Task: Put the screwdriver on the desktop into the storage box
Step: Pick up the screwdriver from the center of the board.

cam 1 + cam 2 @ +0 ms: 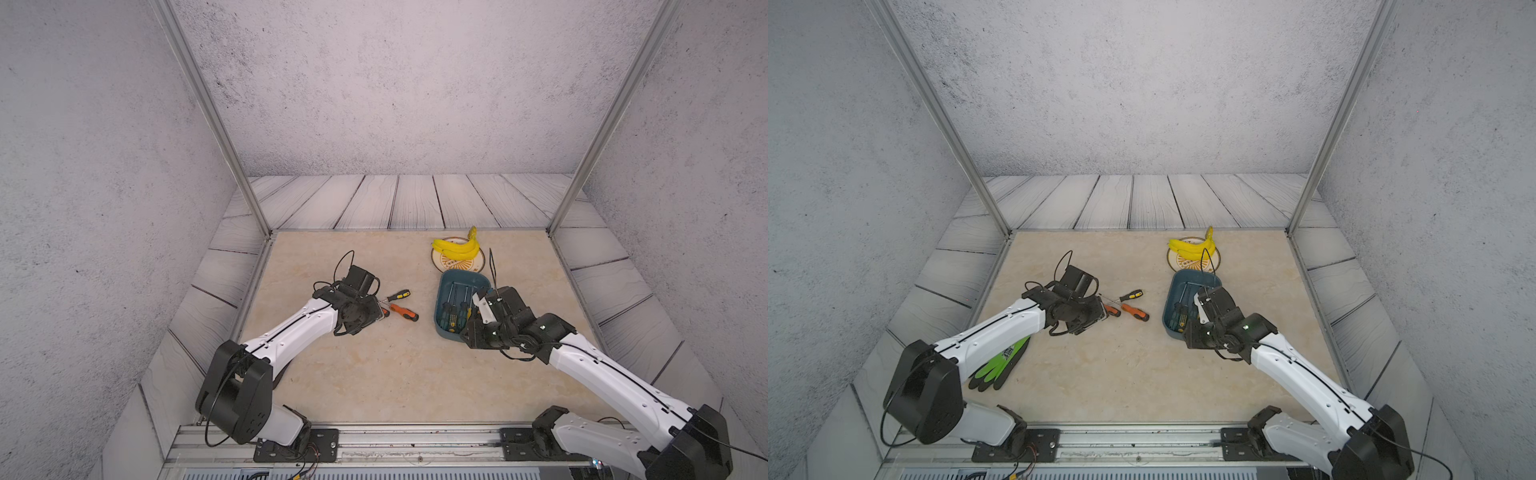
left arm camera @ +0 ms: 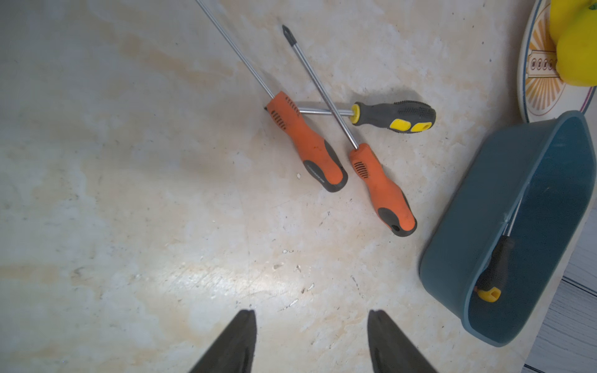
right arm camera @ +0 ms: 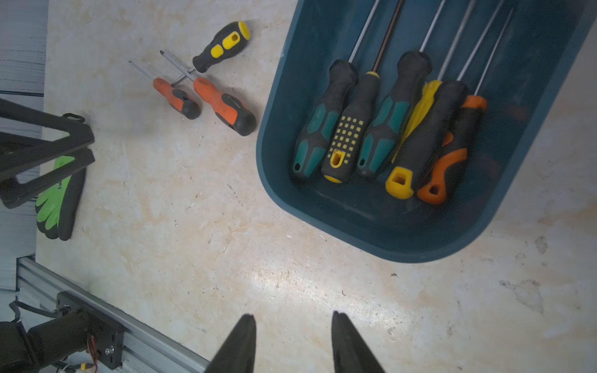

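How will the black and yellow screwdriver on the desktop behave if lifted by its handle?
Likely stiff: the black and yellow screwdriver is a metal shaft in a moulded handle. Its ribbed handle should grip well. Its shaft lies under the shaft of one orange screwdriver and reaches the handle of a second orange screwdriver, so lifting may disturb both.

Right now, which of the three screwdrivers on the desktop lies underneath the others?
The black-and-yellow screwdriver: its shaft passes under the Phillips orange screwdriver and the other orange screwdriver.
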Robot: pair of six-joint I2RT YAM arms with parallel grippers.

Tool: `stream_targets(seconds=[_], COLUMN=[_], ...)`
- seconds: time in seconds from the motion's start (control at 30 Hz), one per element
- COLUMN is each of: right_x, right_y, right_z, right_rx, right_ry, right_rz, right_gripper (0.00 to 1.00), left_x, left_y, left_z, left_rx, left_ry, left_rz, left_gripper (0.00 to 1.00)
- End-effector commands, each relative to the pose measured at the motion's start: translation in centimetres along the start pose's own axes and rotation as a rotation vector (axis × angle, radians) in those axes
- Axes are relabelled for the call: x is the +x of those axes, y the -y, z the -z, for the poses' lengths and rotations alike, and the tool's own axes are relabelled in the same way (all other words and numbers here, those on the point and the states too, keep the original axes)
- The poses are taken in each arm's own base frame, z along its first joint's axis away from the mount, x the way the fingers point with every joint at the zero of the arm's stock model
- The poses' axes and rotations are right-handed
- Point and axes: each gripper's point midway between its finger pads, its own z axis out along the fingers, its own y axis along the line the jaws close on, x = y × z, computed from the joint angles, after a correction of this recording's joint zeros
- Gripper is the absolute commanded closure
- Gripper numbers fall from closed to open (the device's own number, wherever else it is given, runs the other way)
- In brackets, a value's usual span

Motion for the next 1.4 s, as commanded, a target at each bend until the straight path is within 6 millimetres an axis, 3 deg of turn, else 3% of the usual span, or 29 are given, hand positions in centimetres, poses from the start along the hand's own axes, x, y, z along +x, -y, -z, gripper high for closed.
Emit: stream_targets(seconds=[0.0,1.37], right_x=[0.2,1.5], right_y=[-0.1,-0.5], right_z=[0.2,-1.6], right_rx=[0.001,0.015], right_ry=[0.007,-0.026], right_rz=[0.001,-0.005], right_gripper=[0.57,0.57], left_x=[-0.4,-5.5], left_y=[0.1,-1.4], left_z=[-0.2,-8.6], left_rx=[0.001,-0.121], left_ry=[-0.017,-0.1], left_rz=[-0.001,0.034], left_gripper=[0.4,0.41])
